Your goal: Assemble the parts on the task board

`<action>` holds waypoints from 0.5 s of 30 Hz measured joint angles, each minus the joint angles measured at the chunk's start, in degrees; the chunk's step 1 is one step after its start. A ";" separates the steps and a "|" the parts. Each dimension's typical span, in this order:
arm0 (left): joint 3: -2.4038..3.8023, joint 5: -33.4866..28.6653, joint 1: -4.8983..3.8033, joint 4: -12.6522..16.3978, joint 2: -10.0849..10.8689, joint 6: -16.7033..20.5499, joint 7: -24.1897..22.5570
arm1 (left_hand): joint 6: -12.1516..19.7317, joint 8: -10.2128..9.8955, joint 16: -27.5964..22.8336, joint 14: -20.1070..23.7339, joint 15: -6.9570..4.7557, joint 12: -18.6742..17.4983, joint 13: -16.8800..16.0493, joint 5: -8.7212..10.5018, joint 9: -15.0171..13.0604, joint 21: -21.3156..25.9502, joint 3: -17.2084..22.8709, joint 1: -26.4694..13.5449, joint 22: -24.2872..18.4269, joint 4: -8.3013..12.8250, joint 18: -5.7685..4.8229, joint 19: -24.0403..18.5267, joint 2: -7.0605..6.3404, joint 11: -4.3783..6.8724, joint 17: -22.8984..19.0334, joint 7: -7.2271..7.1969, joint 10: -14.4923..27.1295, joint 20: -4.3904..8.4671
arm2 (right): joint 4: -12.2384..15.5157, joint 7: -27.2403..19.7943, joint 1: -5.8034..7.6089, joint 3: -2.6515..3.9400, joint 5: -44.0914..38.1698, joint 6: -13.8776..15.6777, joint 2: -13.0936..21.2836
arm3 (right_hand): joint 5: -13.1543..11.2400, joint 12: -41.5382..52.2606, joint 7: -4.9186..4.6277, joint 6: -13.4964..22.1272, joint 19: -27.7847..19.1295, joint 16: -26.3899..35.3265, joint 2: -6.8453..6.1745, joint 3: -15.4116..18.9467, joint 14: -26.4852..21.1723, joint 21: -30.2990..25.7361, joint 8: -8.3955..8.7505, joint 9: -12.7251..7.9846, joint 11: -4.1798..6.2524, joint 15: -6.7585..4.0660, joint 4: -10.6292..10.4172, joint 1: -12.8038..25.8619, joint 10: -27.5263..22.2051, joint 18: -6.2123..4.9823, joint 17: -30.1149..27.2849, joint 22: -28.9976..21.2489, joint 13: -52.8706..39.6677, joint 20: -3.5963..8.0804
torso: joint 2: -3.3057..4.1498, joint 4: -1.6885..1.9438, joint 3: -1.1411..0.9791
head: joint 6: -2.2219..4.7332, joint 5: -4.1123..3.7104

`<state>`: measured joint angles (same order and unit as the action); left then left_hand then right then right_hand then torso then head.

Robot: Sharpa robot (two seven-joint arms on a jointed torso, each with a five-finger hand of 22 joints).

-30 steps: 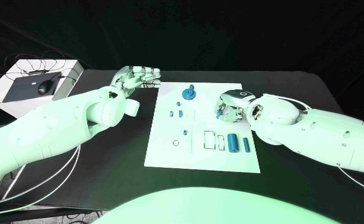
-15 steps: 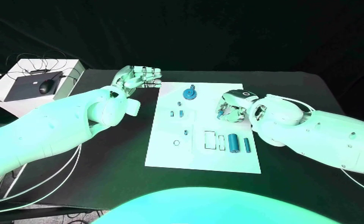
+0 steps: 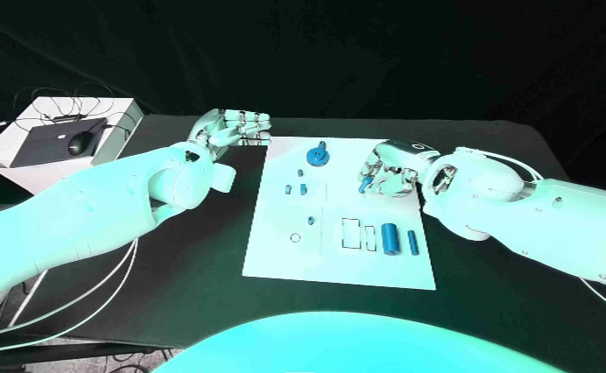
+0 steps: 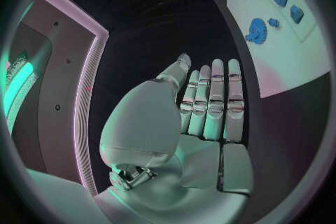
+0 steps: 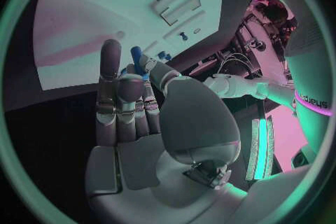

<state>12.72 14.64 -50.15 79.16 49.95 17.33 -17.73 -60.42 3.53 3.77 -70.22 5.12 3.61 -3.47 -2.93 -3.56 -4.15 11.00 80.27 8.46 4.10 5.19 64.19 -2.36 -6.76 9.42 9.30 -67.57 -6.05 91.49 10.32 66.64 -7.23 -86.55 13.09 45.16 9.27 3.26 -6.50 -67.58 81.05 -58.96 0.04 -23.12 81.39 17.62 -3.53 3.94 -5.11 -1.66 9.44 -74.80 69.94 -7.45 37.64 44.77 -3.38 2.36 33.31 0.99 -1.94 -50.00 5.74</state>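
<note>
The white task board (image 3: 331, 255) lies in the middle of the black table. My right hand (image 3: 389, 169) hovers over the board's far right part and pinches a small blue part (image 3: 366, 183) between thumb and finger; the right wrist view shows that blue part (image 5: 137, 57) at the fingertips of the right hand (image 5: 129, 106). My left hand (image 3: 232, 129) is off the board's far left corner, fingers straight and holding nothing, as the left hand (image 4: 209, 105) looks in its wrist view. A blue gear (image 3: 316, 158) stands near the far edge.
Two small blue blocks (image 3: 294, 188) sit left of centre on the board. Two blue cylinders (image 3: 391, 237) lie at the near right beside empty slots (image 3: 350, 233). A white box with a mouse (image 3: 70, 132) stands at the table's far left.
My right hand has shifted a little toward the board's far right edge, still pinching the blue part. The left hand stays where it was.
</note>
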 measured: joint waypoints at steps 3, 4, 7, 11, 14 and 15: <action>0.00 -0.01 0.00 -0.09 -0.04 0.00 0.00 | 0.00 0.00 0.00 0.00 0.00 0.00 0.00 0.00 0.00 0.00 0.00 0.00 0.00 0.00 0.00 0.00 0.00 0.00 0.00 0.00 0.00 0.00 | 1.28 0.00 0.12 0.05 0.66 -0.12 0.04 | -0.08 -0.04 0.00 0.00 0.00 0.00 0.00 0.00 0.00 0.00 0.00 0.00 -0.01 0.00 0.00 0.00 0.01 0.05 0.00 0.00 0.00 0.00 | -0.01 -0.01 0.00 | 0.00 0.12; 0.00 -0.01 0.00 -0.12 -0.06 0.00 0.00 | 0.00 0.00 0.00 0.00 0.00 0.00 0.00 0.00 0.00 0.00 0.00 0.00 0.00 0.00 0.00 0.00 0.00 0.00 0.00 0.00 0.00 0.00 | 1.85 0.00 0.16 0.06 0.96 -0.19 -0.05 | -0.11 -0.04 0.00 0.00 0.00 0.00 0.00 0.00 0.00 0.00 0.00 0.00 -0.01 0.00 0.01 0.00 0.01 0.06 0.00 0.03 -0.01 0.00 | 0.00 -0.01 -0.01 | 0.00 0.21; 0.00 -0.03 0.00 -0.15 -0.12 0.00 0.00 | 0.00 0.00 0.00 0.00 0.00 0.00 0.00 0.00 0.00 0.00 0.00 0.00 -0.11 0.00 0.00 0.00 0.00 0.00 0.00 0.00 0.00 0.00 | 2.86 -0.02 0.18 0.07 1.49 -0.30 -0.58 | -0.11 -0.08 0.01 0.00 0.00 0.00 0.00 0.00 0.00 -0.21 0.00 0.01 -0.02 0.00 0.01 0.00 0.02 0.12 0.00 0.12 -0.01 0.00 | -0.01 -0.01 -0.01 | 0.00 0.44; 0.00 -0.05 0.00 -0.20 -0.25 0.00 0.00 | 0.00 0.00 0.00 0.00 0.00 0.00 0.00 0.00 0.00 0.00 0.00 0.00 -0.11 0.00 0.00 0.00 0.00 0.00 0.00 0.00 0.00 0.00 | 4.07 -0.22 -0.17 -0.02 1.73 -0.31 -2.01 | -0.20 -0.10 0.02 0.01 0.00 0.00 -0.01 0.00 0.00 -0.21 0.00 0.03 -0.10 0.00 0.02 -0.02 0.10 -0.08 0.00 0.19 -0.01 -0.01 | 0.00 0.00 0.00 | 0.00 0.62; -0.01 -0.06 0.00 -0.22 -0.33 0.00 0.00 | 0.00 0.00 0.00 0.00 0.00 0.00 0.00 0.00 0.00 0.00 0.00 0.00 -0.11 0.00 0.00 0.00 0.00 0.00 0.00 0.00 0.00 0.00 | 4.50 -0.40 -0.81 -0.15 1.61 -0.27 -3.28 | -0.30 0.05 0.03 0.03 -0.01 0.00 -0.02 0.00 0.00 -0.21 0.00 0.04 -0.10 0.00 0.02 -0.02 0.10 -0.28 0.00 0.30 -0.01 -0.02 | -0.01 0.00 0.02 | 0.00 0.77; -0.01 -0.06 0.00 -0.23 -0.36 0.00 0.00 | 0.00 0.00 0.00 0.00 0.00 0.00 0.00 0.00 0.00 0.00 0.00 0.00 -0.11 0.00 0.00 0.00 0.00 0.00 0.00 0.00 0.00 0.00 | 4.60 -0.47 -1.19 -0.23 1.45 -0.24 -3.98 | -0.33 0.05 0.04 0.03 -0.01 0.00 -0.02 0.01 0.00 -0.21 0.01 0.04 -0.10 0.00 0.02 -0.02 0.10 -0.30 -0.01 0.29 -0.01 -0.02 | 0.00 0.00 0.02 | 0.00 0.82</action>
<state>12.72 14.57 -50.14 78.93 49.59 17.32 -17.73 -60.42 3.53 3.77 -70.22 5.12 3.61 -3.47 -2.93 -3.55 -4.15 11.00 80.27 8.35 4.10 5.19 64.19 -2.36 -6.76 9.42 9.30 -67.57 -6.05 96.10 9.85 65.45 -7.46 -85.11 12.85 41.19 8.95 3.31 -6.47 -67.55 81.04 -58.96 0.02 -23.11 81.39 17.41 -3.53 3.98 -5.20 -1.65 9.46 -74.82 70.03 -7.76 37.63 45.06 -3.40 2.34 33.31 0.99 -1.92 -50.00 6.56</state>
